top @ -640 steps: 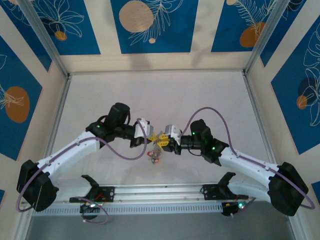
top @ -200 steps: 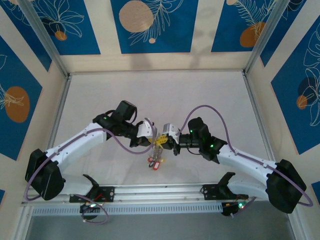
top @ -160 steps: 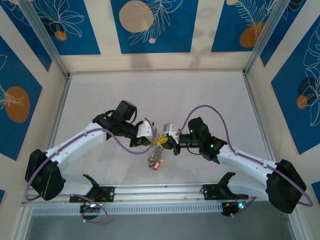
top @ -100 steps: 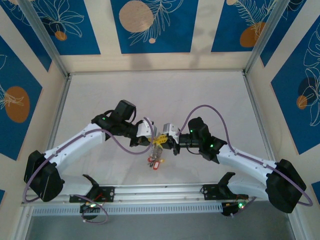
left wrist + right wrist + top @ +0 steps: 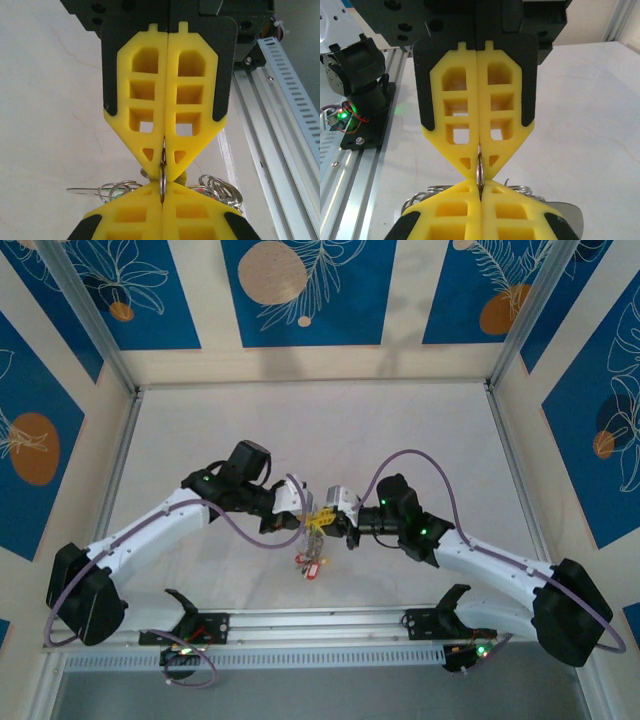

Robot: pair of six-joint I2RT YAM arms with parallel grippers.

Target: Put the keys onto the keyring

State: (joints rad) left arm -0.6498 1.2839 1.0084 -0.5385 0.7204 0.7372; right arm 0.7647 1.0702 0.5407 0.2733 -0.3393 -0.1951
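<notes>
Arms: two, mine, white shells with black joints, meeting tip to tip low over the table (image 5: pixel 300 430) near its front middle.
Grippers: two. My left gripper (image 5: pixel 164 167) and my right gripper (image 5: pixel 480 170) stand nose to nose, nearly touching.
Fingers (image 5: pixel 145 76): four in all, two per gripper. They are yellow plastic with square cut-out windows, tapered to a wedge and backed by black plates.
Left jaws: pressed flat together with no gap along the seam, pinching the keyring's edge at the very tip.
Right jaws: the same, seam shut and nipping the keyring from the opposite side.
Keyring (image 5: pixel 162 179): one thin grey metal wire, seen edge-on between my two pairs of tips. It is held off the table.
Keys (image 5: pixel 310 560): a bunch hanging under the keyring, just in front of my tips. I cannot count them.
Tags: red ones show from above, and I cannot tell how many.
Small rings: several bright wire loops bunched on either side, behind my lower fingers in both wrist views.
Hidden: most of the keyring's loop, covered by my fingers. The key blades are tangled or cut off.
Rail (image 5: pixel 280 130): one ribbed aluminium track along the near edge.
</notes>
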